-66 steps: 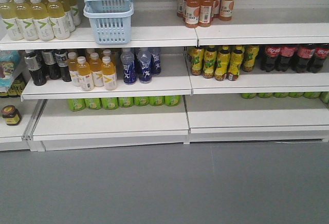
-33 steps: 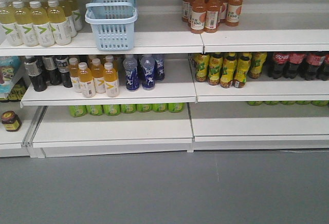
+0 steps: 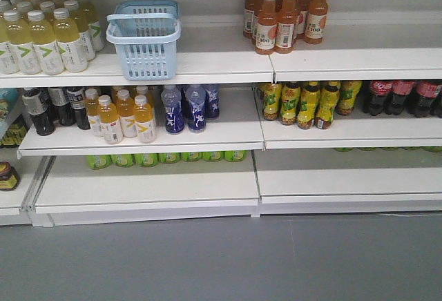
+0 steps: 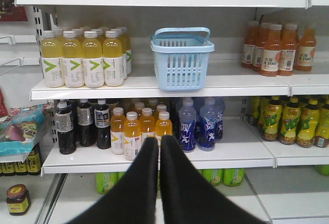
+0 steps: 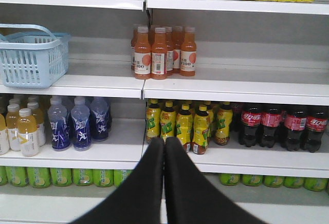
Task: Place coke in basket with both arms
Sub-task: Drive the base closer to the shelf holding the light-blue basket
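Note:
The pale blue basket [image 3: 143,39] stands empty on the upper shelf, left of centre; it also shows in the left wrist view [image 4: 181,59] and at the left edge of the right wrist view [image 5: 31,57]. No red coke can shows in any view. My left gripper [image 4: 159,141] is shut and empty, held in front of the middle shelf, below the basket. My right gripper [image 5: 164,142] is shut and empty, in front of the yellow-labelled bottles. Neither arm shows in the front view.
Dark cola bottles with red labels [image 3: 404,97] stand at the right of the middle shelf, also in the right wrist view [image 5: 280,126]. Yellow drinks [image 3: 41,35], orange juice bottles [image 3: 280,18], blue bottles [image 3: 186,108] and green cans [image 3: 166,157] fill the shelves. Grey floor [image 3: 221,259] lies in front.
The whole shelf unit has shifted downward in the front view and looks slightly closer. Nothing on the shelves has moved.

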Motion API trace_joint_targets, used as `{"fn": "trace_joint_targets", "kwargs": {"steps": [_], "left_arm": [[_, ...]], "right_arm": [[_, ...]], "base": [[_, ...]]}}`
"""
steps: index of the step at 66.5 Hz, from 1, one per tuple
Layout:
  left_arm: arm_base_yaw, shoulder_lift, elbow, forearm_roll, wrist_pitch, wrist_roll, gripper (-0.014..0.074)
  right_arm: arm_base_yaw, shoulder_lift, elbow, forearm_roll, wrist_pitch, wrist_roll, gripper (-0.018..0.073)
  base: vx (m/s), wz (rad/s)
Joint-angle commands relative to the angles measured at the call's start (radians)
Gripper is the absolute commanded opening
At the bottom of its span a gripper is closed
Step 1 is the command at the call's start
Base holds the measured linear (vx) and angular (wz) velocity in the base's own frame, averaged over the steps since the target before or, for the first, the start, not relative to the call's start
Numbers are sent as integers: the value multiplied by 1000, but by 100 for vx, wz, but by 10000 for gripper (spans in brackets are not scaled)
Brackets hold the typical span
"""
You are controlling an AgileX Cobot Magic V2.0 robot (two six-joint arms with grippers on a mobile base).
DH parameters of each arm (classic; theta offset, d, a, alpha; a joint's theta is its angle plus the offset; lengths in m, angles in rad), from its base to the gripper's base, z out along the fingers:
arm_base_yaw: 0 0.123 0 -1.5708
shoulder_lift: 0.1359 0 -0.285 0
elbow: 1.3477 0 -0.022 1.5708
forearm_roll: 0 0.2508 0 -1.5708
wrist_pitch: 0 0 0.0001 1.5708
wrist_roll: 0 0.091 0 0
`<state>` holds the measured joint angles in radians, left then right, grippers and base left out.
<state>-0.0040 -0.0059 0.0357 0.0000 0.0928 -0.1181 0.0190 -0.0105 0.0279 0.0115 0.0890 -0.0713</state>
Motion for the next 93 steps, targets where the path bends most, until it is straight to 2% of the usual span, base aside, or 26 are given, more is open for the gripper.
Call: {"fn": "trace_joint_targets", "kwargs": {"steps": [1, 93], "left_arm": [[-4, -21, -33, 0, -80, -3, -6], [-4, -21, -33, 0, -80, -3, -6]], "right_arm": [[-6, -13, 8, -4, -72, -1, -10], [-6, -13, 8, -4, -72, -1, -10]], "base": [[13, -1], [12, 1]]}}
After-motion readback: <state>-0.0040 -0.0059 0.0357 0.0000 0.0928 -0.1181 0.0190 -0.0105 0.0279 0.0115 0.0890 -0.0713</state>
